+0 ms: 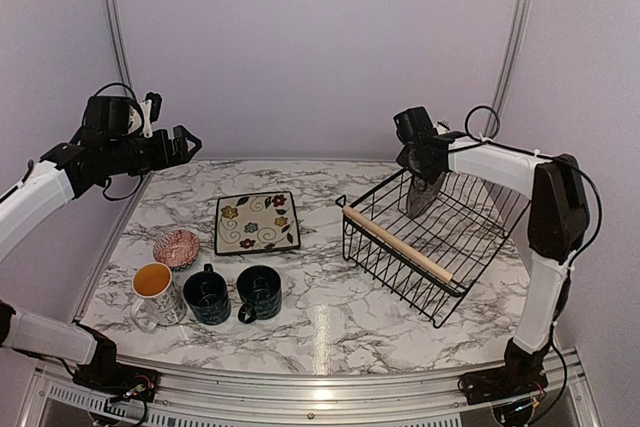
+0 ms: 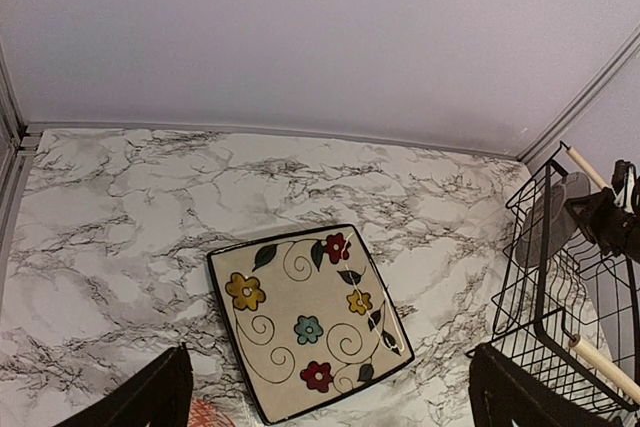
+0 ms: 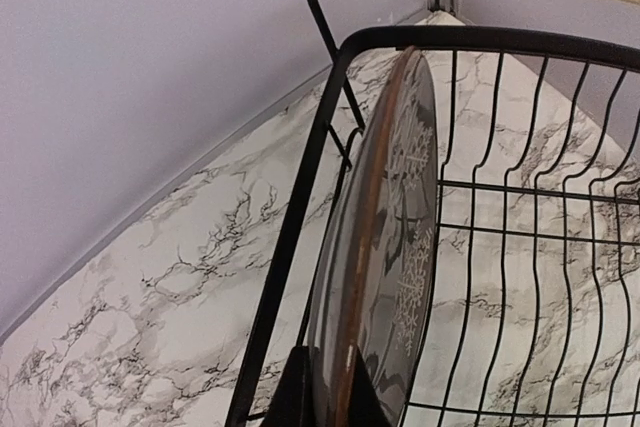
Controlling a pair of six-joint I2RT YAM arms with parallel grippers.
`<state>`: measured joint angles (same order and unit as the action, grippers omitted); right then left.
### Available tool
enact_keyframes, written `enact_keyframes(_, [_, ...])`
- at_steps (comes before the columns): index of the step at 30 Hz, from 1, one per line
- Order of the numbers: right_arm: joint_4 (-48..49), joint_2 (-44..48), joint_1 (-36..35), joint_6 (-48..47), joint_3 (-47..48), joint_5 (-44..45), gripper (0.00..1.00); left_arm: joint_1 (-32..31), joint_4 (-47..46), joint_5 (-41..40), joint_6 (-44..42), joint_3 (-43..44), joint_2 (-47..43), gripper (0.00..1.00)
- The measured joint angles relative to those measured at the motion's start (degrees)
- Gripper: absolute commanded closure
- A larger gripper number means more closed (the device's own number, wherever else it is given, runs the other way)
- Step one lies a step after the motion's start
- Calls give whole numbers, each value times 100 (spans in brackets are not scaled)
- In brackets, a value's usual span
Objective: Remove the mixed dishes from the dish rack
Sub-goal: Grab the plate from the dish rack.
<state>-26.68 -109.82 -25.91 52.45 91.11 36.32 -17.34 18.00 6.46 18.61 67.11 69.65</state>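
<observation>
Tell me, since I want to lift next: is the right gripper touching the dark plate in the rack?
Touching. The right wrist view shows the right gripper pinching the dark plate by its rim, a finger on each face.

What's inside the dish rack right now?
One dark patterned plate stands on edge against the dish rack's wall, with the right gripper shut on its rim. Elsewhere, only the marble table shows through the wires. The gripper covers part of the plate's rim.
</observation>
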Motion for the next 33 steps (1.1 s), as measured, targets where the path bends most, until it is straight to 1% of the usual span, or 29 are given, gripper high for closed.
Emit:
enact_keyframes(13, [-426,61,-98,332,72,199,100,0,-7,66,20,-24,2,1])
enact_keyframes(22, [-903,542,-243,323,72,332,100,0,-17,103,24,-48,2,1])
enact_keyframes(26, [-1038,883,-286,109,57,490,100,0,-17,107,28,-48,2,1])
enact_keyframes(29, [-1038,1169,-308,-229,-26,564,100,0,-17,116,33,-48,4,1])
enact_keyframes(32, [-881,1427,-352,-852,-157,527,100,0,-17,118,42,-50,7,1])
enact_keyframes(33, [-758,1541,-396,-1204,-249,505,100,0,-17,118,39,-50,7,1])
